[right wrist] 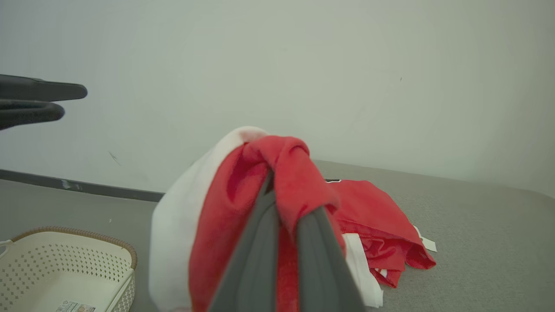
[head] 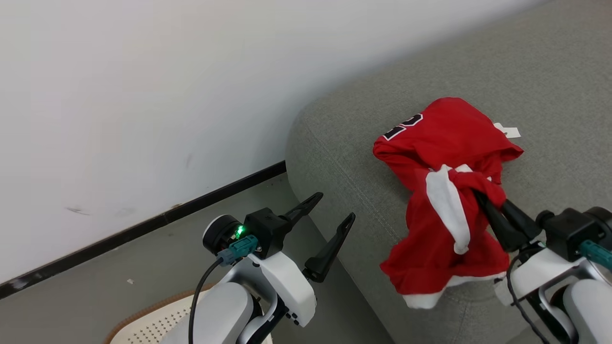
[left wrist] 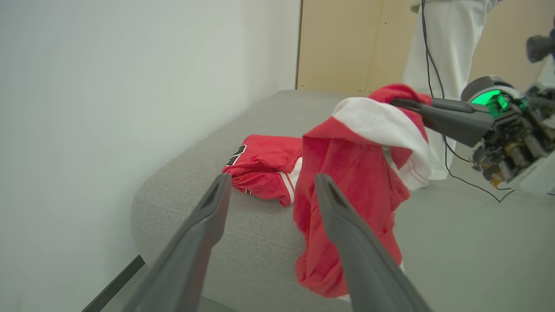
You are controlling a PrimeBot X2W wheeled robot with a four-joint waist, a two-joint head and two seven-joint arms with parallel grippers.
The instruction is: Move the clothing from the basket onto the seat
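My right gripper [head: 479,197] is shut on the bunched waistband of the red shorts [head: 437,243], which hang from it over the front edge of the grey sofa [head: 354,157]. The red jersey [head: 442,131] with its black-and-white number lies crumpled on the sofa seat just behind them. In the right wrist view the shut fingers [right wrist: 260,242] are wrapped in red and white cloth [right wrist: 225,208], with the jersey [right wrist: 373,212] beyond. My left gripper [head: 334,206] is open and empty, left of the sofa corner. The cream basket [right wrist: 65,260] stands on the floor, holding nothing but its label.
A white wall with a dark skirting strip [head: 143,229] runs close behind the sofa's left end. The basket rim [head: 143,317] sits under my left arm. A person's white trouser leg [left wrist: 451,65] and loose cables [left wrist: 472,184] are on the floor beyond the sofa.
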